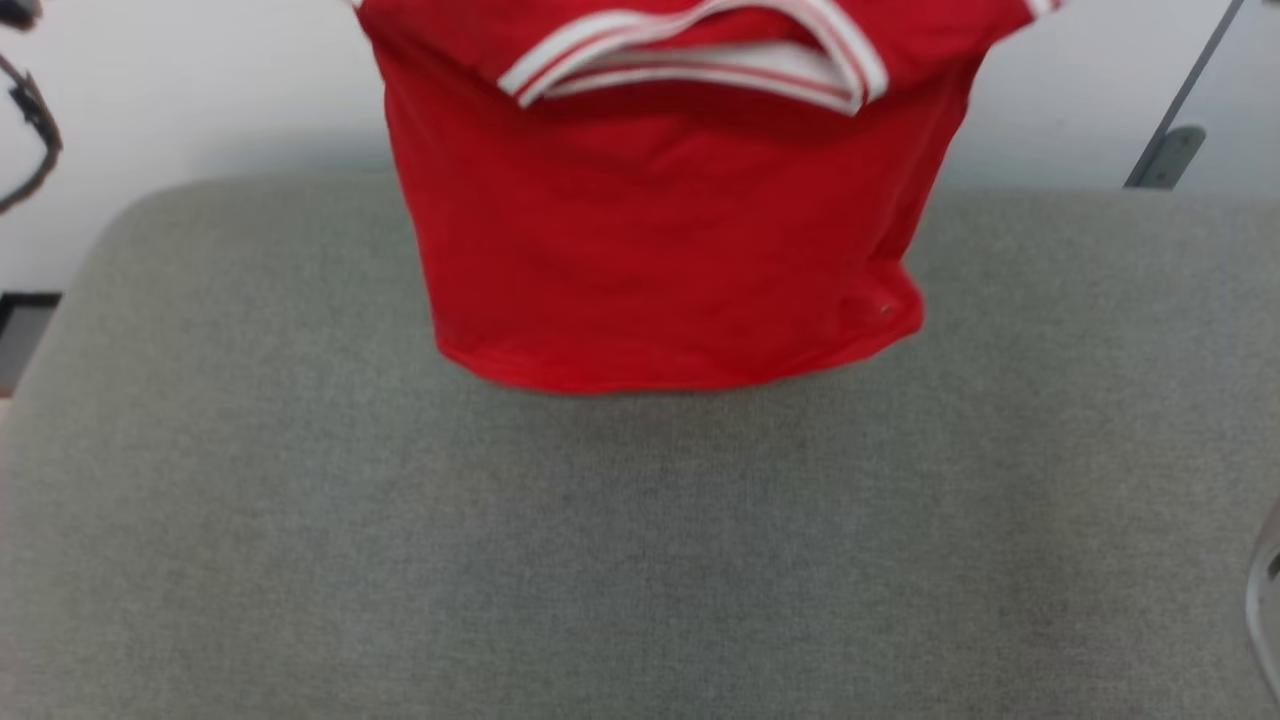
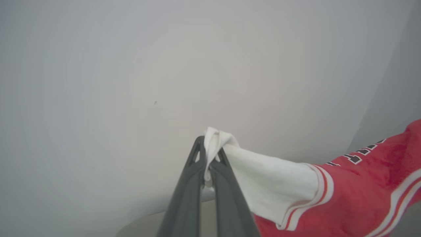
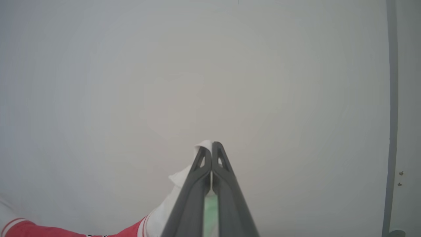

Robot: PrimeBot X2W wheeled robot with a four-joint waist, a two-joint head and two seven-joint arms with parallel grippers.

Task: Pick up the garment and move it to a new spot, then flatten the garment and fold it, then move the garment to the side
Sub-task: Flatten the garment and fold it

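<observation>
The garment (image 1: 660,240), a red jersey with red-white striped trim, hangs in the air over the far part of the grey table (image 1: 300,520), its lower hem just above the surface. In the left wrist view my left gripper (image 2: 209,149) is shut on the bunched white sleeve of the garment (image 2: 273,184), and black white-edged lettering shows on the red cloth at the right. In the right wrist view my right gripper (image 3: 209,148) is shut on the other white sleeve of the garment (image 3: 184,179), with red cloth trailing to the lower left.
A pale wall stands behind the table. A dark strap-like object (image 1: 35,120) hangs at the far left and a grey metal bracket (image 1: 1165,155) at the far right. A curved shiny edge (image 1: 1265,590) shows at the right border.
</observation>
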